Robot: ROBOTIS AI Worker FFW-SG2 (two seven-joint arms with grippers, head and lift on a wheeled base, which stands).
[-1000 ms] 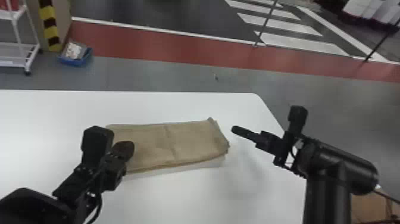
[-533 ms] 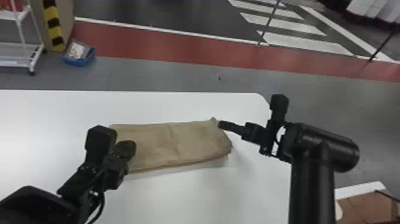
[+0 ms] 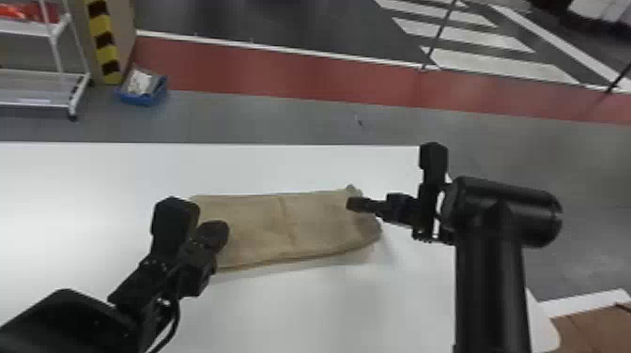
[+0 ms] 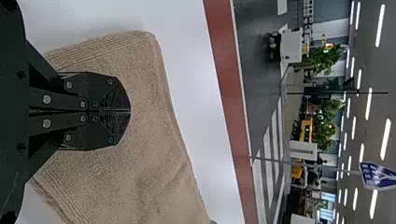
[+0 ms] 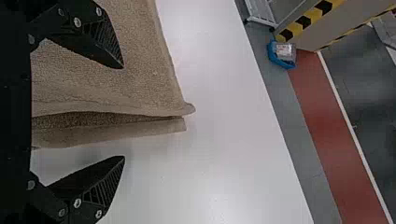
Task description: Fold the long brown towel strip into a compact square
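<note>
The brown towel strip [image 3: 256, 239] lies flat on the white table [image 3: 328, 310], between my two grippers and near the right edge, longer from left to right than from near to far. It is folded in layers; a crease crosses it near the middle, and at the right end the layers part in a narrow gap. My left gripper [image 3: 219, 232] is over the towel's left end with its fingers [image 4: 109, 100] closed together; whether they press on the cloth I cannot tell. My right gripper [image 3: 355, 204], at the towel's right end, has its fingers [image 5: 100, 39] spread wide, one above the cloth, the other beyond its edge, above the table. Past the table's far edge runs a red floor band [image 3: 281, 70], with white crossing stripes [image 3: 502, 65] farther off to the right. At far left are a blue bin [image 3: 137, 99], a black-and-yellow striped post [image 3: 105, 42] and a white wheeled rack [image 3: 28, 89].
</note>
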